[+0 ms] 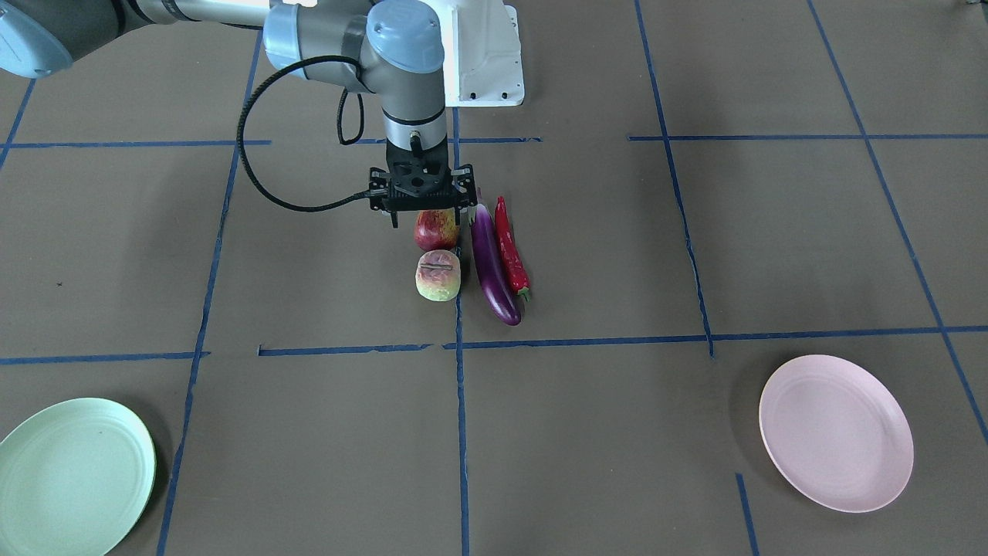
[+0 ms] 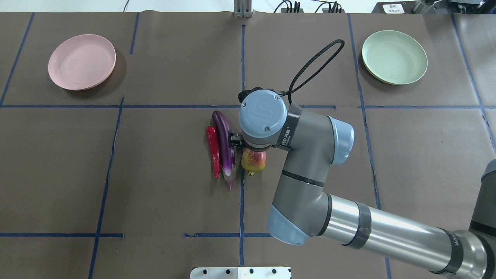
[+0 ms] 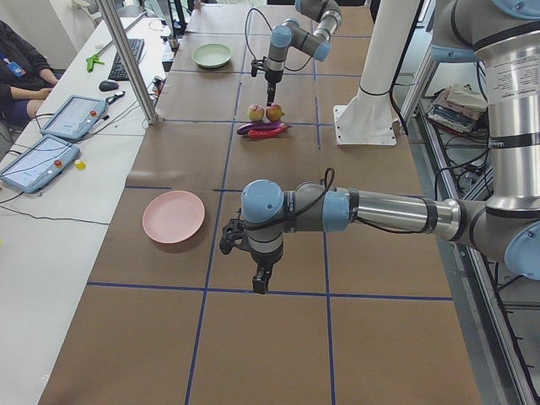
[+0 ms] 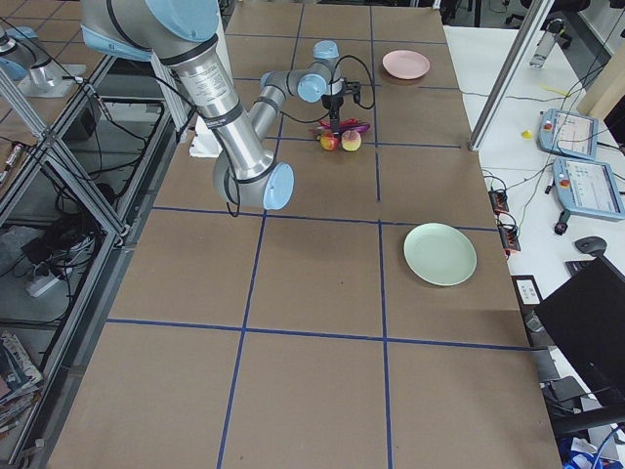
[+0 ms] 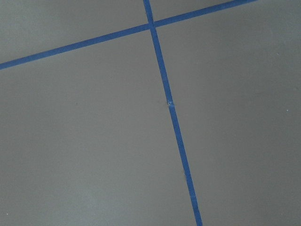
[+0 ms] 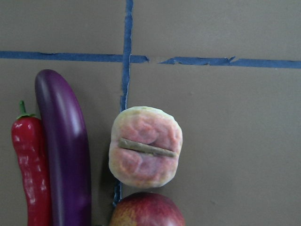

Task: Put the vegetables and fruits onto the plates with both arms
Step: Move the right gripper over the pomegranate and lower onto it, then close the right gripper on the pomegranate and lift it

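Brown taped table point(image 1: 617, 448) | right claw point(image 1: 428, 220) open over mid-table pomegranate point(image 1: 436, 232), holding nothing | left claw point(image 3: 261, 283): empty, open or shut can't tell | step: first pick | next, I guess: drop lower, squeeze gently

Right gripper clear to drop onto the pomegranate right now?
Probably yes: the right gripper hangs open directly above the round dark-red pomegranate, nothing between them. The pink-and-yellow-green peach-like fruit and long purple eggplant crowd it closely, so finger room is tight.

Right gripper point(image 1: 429, 221) pointing down, fingers point(image 1: 394, 218) spread, left arm point(image 3: 384, 211) outstretched
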`<state>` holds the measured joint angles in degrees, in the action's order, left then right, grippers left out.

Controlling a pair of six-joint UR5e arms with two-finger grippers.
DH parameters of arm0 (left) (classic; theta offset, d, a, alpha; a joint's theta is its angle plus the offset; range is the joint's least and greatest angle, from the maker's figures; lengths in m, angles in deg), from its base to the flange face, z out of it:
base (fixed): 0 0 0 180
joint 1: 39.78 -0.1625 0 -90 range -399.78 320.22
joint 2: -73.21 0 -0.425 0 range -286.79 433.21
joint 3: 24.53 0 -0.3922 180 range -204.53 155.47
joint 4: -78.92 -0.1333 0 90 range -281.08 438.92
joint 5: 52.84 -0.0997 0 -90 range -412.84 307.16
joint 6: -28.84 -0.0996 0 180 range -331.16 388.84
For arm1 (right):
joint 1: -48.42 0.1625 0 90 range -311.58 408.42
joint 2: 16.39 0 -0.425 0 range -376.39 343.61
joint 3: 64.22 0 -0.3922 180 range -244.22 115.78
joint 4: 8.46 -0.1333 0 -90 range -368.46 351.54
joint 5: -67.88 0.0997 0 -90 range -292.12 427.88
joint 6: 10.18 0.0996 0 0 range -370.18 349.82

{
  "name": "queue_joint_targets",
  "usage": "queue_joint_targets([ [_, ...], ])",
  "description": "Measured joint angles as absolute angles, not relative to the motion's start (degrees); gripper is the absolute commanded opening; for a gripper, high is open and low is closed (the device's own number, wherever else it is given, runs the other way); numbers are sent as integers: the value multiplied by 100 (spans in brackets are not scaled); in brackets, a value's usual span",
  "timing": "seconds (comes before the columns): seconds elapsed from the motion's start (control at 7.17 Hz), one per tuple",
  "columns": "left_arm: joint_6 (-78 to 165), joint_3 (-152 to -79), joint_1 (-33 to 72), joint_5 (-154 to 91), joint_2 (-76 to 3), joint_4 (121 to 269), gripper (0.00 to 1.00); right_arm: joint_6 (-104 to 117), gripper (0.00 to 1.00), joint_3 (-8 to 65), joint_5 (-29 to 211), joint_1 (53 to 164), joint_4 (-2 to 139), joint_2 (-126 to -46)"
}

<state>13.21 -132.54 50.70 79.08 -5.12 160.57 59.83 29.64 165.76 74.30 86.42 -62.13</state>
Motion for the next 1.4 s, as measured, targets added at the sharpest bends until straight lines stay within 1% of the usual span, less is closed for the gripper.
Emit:
queue_joint_targets([
  [0.42,1320,-13261,5067,7908,-514,16057,100,6022,99,2528,16399,7237,8626,-6076],
  [0.56,1320,-13255,5067,7908,-512,16055,100,6015,81,2401,16339,7186,8622,-6072],
  [0.7,1320,-13251,5066,7908,-511,16052,100,6007,17,2319,16313,7149,8620,-6070],
  [0.84,1320,-13243,5066,7908,-511,16049,100,6006,2,2279,16308,7132,8620,-6051],
  [1.12,1320,-13238,5066,7908,-510,16052,100,6006,2,2446,16496,7291,8649,-6014],
  [1.4,1320,-13249,5066,7908,-510,16049,100,5737,2,2937,17157,7957,8982,-6070],
])
